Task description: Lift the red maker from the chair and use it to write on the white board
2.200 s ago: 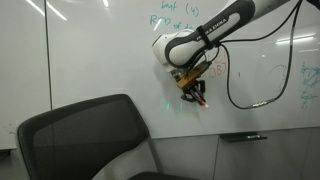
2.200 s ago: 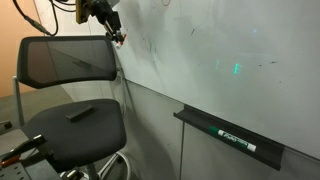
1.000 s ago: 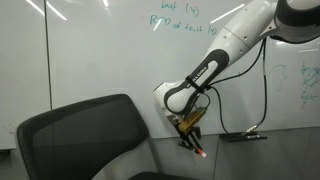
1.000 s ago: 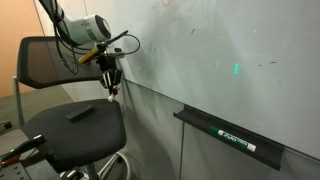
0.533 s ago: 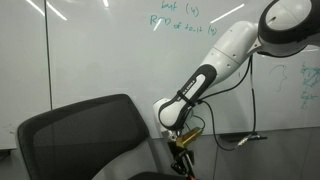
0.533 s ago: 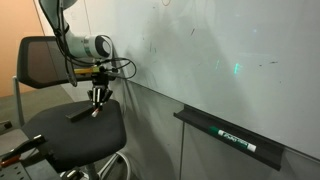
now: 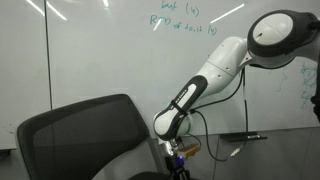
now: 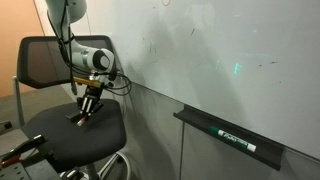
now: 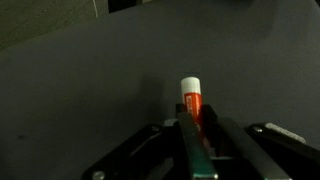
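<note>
Lower centre of the wrist view: the hand point(image 9: 195, 135) is clenched on the red maker point(image 9: 191, 100), its end aimed at the chair point(image 9: 80, 90) seat. The thin grip could slip, or the end could jab the seat. The white board point(image 8: 220, 40) fills the frame's right.

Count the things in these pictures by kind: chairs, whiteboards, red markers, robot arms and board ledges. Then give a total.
Office chair: 1
Whiteboard: 1
Red marker: 1
Robot arm: 1
Board ledge: 1
Total: 5
</note>
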Available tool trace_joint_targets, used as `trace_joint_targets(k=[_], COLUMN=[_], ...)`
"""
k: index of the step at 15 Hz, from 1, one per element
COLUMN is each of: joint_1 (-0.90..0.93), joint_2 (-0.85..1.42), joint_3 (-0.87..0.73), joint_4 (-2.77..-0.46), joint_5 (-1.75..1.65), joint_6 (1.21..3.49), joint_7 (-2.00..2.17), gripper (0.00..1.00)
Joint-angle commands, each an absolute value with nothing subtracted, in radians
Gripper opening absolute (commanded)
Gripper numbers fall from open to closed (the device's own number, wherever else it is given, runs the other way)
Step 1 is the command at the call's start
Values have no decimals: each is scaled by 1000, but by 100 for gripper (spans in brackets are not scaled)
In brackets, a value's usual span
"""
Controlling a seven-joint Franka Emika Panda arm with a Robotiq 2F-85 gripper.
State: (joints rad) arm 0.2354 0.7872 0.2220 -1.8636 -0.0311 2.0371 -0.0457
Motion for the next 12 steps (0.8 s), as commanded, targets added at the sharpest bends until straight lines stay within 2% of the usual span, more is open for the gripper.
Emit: trace_joint_targets(k=[1, 3, 4, 5, 6, 8, 9, 12], joint_1=[231, 237, 241, 241, 238, 237, 238, 238], joint_2=[830, 848, 855, 863, 842, 853, 855, 858], joint_3=[215, 207, 203, 202, 203, 203, 203, 203], joint_4=[-1811, -1784, -1775, -1766, -1805, -1794, -1791, -1788], joint_5=[-37, -43, -46, -44, -34, -34, -34, -34], joint_6=[2041, 2013, 2002, 1992, 2027, 2023, 2022, 2021], joint_7=[-114, -119, -117, -117, -102, -103, -104, -104], gripper=[5, 6, 45, 46, 26, 42, 46, 46])
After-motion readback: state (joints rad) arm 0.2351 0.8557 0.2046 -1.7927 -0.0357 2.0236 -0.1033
